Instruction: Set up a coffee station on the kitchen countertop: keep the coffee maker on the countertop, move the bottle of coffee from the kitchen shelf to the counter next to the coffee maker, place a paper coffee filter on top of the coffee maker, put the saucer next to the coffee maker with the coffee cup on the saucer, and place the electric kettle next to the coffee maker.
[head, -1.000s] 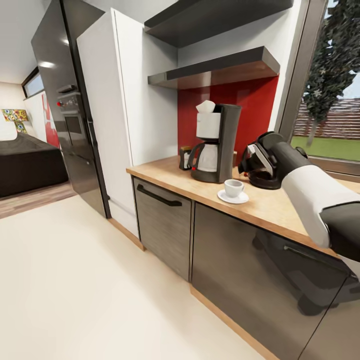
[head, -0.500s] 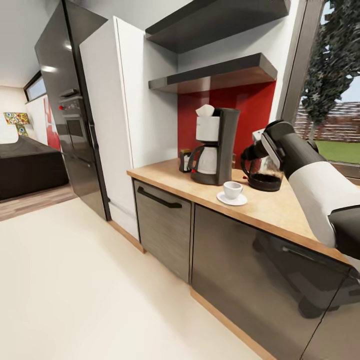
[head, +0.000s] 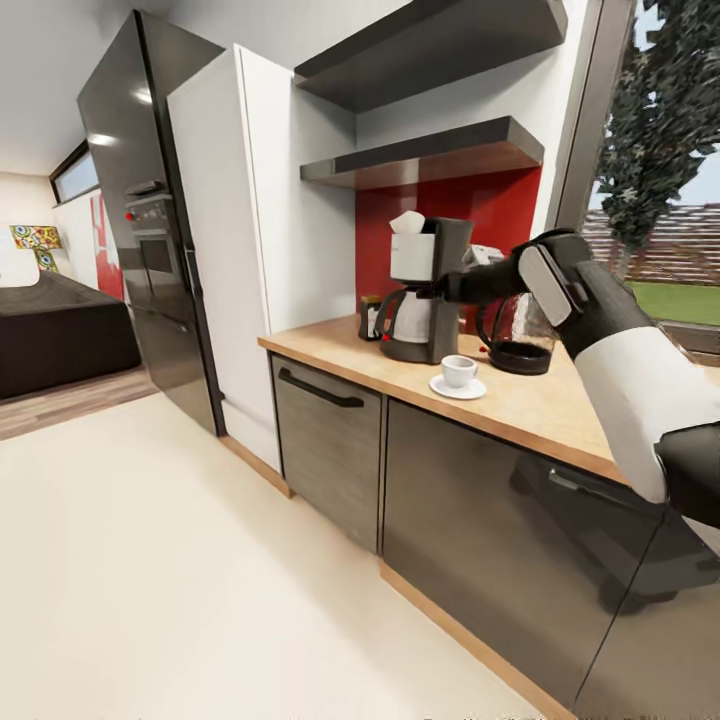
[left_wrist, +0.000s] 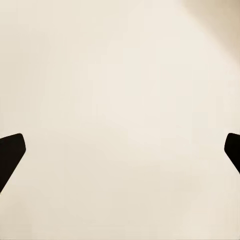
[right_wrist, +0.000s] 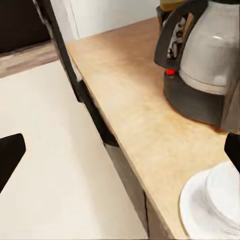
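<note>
Here the kitchen surface runs long and tan over dark grey cabinet fronts, away from a tall white cupboard and a black fridge. Two dark shelves hang on the wall above it, against a red backsplash.

The coffee maker stands upright near the wall, tall axis vertical, its carafe handle turned toward the cupboard and the red switch low on its base. The paper coffee filter sits on its top. Behind it, just at the carafe side, stands the bottle of coffee, upright, partly hidden. The electric kettle stands upright just on the other side of the machine, its loop handle facing the machine. In front, near both, lies the saucer with the coffee cup upright on it.

The right arm reaches across above the kettle; its right claw hovers at the coffee maker's side, fingertips wide apart in the wrist view, holding nothing. The left claw is also spread wide and empty, over plain cream floor.
</note>
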